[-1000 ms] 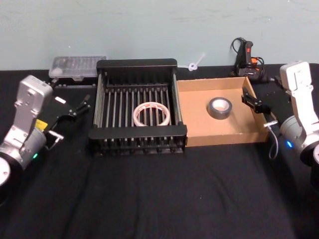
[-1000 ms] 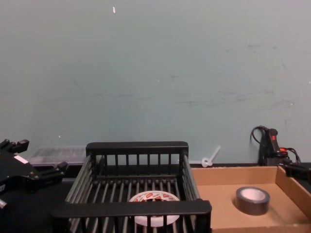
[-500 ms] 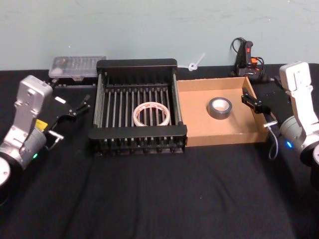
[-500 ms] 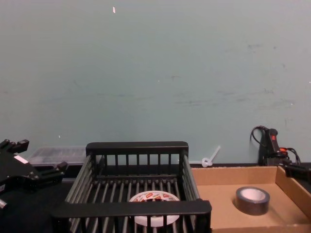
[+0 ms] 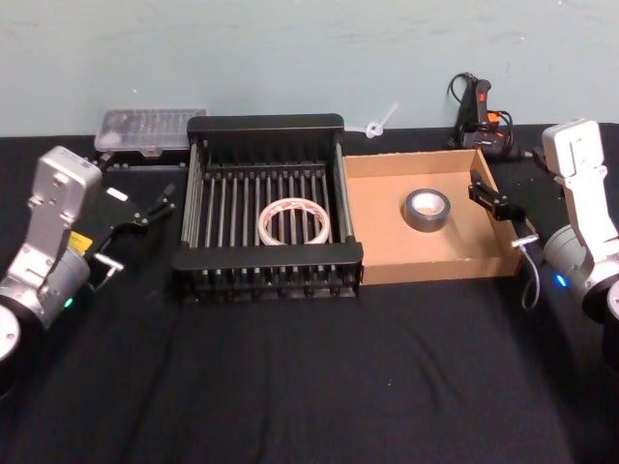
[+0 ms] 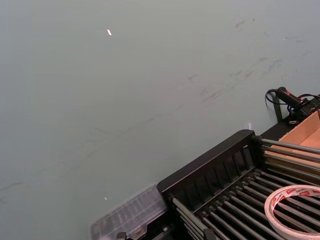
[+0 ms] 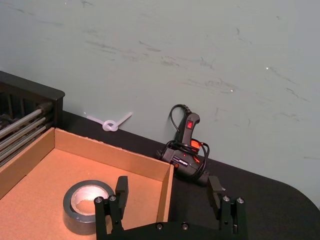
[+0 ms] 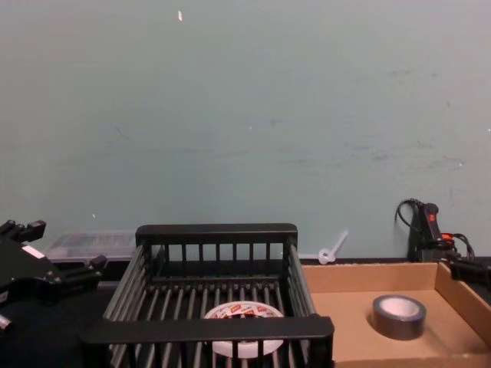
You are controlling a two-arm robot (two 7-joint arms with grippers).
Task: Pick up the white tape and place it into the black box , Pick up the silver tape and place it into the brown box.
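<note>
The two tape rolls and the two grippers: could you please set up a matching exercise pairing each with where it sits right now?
Things:
1. white tape
2. silver tape
3. left gripper
4. right gripper

Places:
A. over the far-right wall of the brown box, fingers open
B. flat on the slatted floor of the black box
C. lying on the cardboard floor of the brown box
D. beside the black box on its left, outside it, fingers open

Pairs: 1-B, 2-C, 3-D, 4-A
</note>
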